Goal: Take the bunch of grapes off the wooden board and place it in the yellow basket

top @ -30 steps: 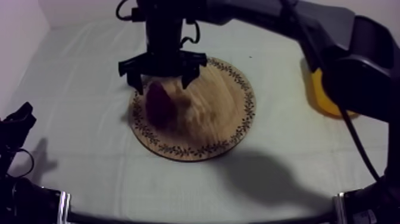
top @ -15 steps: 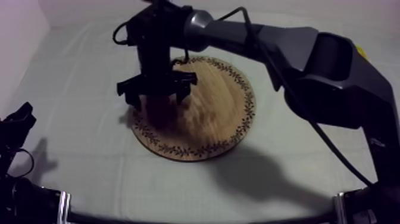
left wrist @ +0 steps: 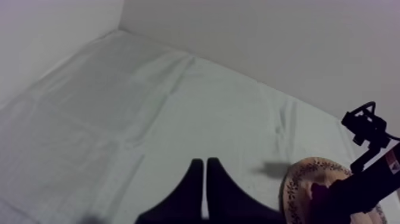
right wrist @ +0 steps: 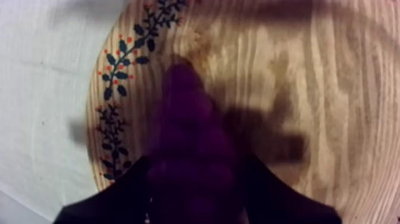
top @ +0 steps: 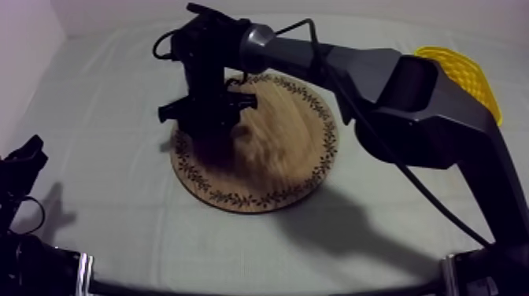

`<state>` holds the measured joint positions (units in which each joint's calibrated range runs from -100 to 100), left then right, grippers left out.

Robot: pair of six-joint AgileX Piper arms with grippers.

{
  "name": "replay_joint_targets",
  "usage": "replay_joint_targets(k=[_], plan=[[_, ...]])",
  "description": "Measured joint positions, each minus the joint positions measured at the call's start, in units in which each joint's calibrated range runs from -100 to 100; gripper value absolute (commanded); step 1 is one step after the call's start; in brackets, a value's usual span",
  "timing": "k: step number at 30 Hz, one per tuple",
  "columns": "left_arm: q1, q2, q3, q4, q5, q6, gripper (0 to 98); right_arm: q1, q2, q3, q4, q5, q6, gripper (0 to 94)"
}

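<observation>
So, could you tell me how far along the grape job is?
Nothing is finished yet. In hand: the right gripper is down over the bunch of grapes, which lies on the wooden board. Left to do: lift it and carry it to the yellow basket at the far right. The left gripper sits shut, idle.

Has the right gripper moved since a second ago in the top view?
Yes. The right gripper has dropped from higher up over the bunch of grapes.
</observation>
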<state>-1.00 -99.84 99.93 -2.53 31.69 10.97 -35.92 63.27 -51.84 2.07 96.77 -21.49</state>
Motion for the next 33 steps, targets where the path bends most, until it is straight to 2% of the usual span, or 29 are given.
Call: replay_joint_targets(k=[12, 19, 33], plan=[[0.0, 0.0, 0.0, 0.0, 0.0, 0.0, 0.0, -0.22, -5.7, 6.14, -0.33, -0.18, 1.27, 29.7], [0.0, 0.0, 0.0, 0.0, 0.02, 0.0, 0.0, -0.13, -15.18, 10.52, -1.27, 0.05, 2.33, 29.7], [0.0, 0.0, 0.0, 0.0, 0.02, 0.0, 0.0, 0.96, -35.37, 21.99, -1.04, 0.78, 4.19, 30.3]])
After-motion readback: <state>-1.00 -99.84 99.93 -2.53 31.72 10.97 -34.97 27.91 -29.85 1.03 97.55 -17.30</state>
